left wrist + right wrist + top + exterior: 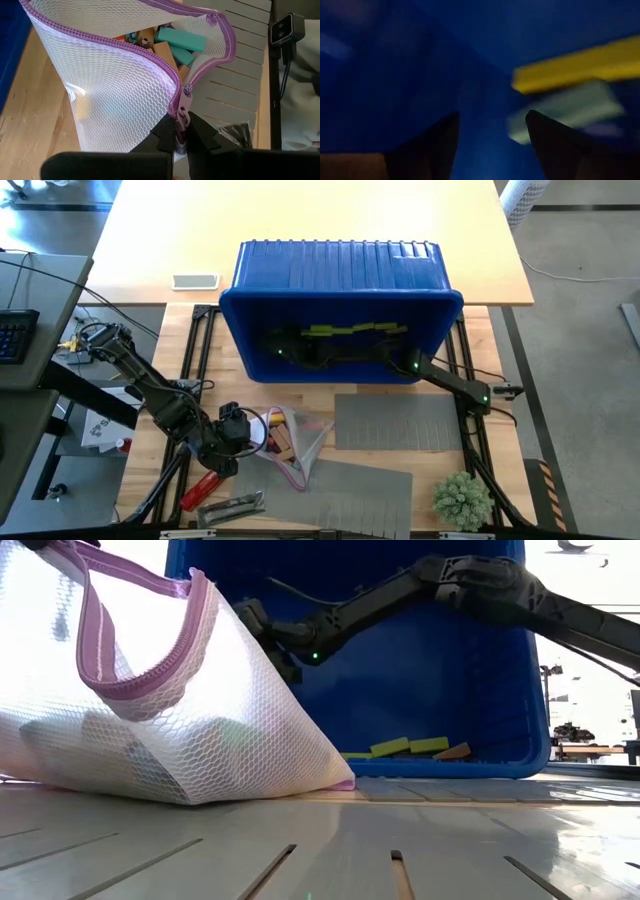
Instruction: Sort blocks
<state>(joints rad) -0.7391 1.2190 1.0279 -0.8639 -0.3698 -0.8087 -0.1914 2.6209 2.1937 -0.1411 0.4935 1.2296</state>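
While the left gripper (232,432) at lower left of the high view pinches the zipper end of the mesh pouch (292,442), fingers pressed together on the purple zipper tape (179,131), the pouch mouth gapes. Inside it the left wrist view shows teal and tan blocks (180,41). Centre frame, upper half: blue bin (340,370) tipped on its side, with lime blocks (350,330) along its inner wall. The right gripper (492,131) is reaching inside the bin, fingers spread, nothing between them; a lime block (580,65) lies just ahead of it. Judgement: the pick is still under way. Centre the fingers across the bar's narrow side before closing, avoid scraping the bin wall, and keep the left pinch steady so the pouch mouth is open for the drop.
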